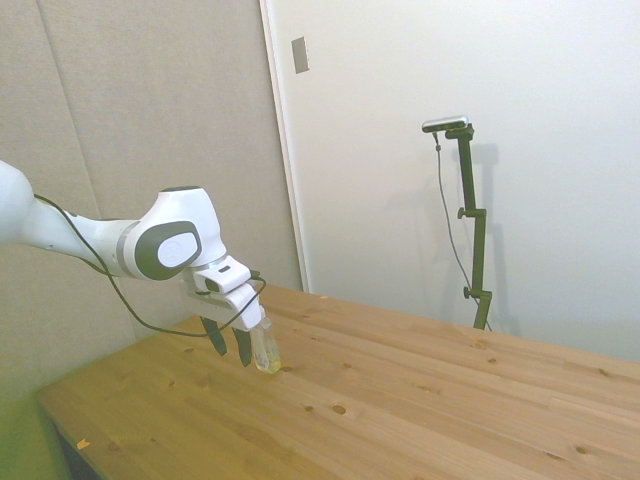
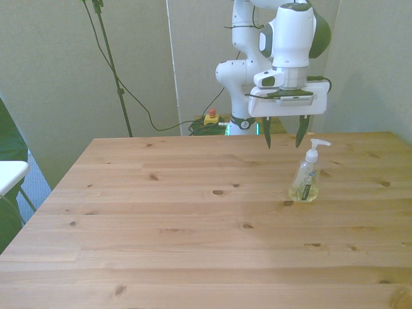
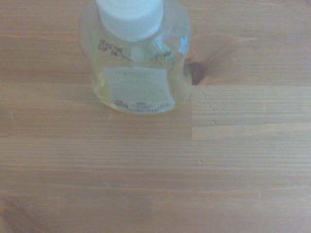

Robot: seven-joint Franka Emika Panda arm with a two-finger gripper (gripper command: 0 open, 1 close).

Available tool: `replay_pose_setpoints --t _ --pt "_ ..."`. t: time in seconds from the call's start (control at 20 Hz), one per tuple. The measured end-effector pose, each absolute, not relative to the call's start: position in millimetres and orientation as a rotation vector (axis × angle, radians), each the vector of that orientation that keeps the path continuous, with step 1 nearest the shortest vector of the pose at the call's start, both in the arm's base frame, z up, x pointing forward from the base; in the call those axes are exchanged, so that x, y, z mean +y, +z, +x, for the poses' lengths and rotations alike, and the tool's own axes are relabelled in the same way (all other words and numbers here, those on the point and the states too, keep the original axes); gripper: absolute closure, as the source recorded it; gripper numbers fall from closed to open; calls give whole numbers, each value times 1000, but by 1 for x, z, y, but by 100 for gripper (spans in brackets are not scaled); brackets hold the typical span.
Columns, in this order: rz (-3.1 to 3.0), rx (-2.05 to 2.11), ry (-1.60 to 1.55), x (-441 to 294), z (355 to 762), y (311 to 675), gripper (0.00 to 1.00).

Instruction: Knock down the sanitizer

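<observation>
Robot lab, bare wooden table [image 2: 161,219], plain partition walls [image 1: 150,120] (cables trailing behind)

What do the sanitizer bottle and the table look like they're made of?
The sanitizer looks like clear, glossy plastic: yellowish liquid shows through, with glints on its shoulder; its pump top seems opaque white plastic. The table appears to be light wooden boards, with visible knots, grain and seams.
</observation>
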State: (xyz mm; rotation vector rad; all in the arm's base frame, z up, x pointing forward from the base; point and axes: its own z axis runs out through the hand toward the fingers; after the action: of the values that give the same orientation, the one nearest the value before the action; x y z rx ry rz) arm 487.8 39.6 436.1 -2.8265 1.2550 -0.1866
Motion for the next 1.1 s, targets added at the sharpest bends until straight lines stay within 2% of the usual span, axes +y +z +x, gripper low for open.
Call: replay_pose_setpoints --t 0.5,1.1 --pt "-2851 1287 -135 44 520 409 100" --pt "-2857 1311 -146 53 556 398 100"
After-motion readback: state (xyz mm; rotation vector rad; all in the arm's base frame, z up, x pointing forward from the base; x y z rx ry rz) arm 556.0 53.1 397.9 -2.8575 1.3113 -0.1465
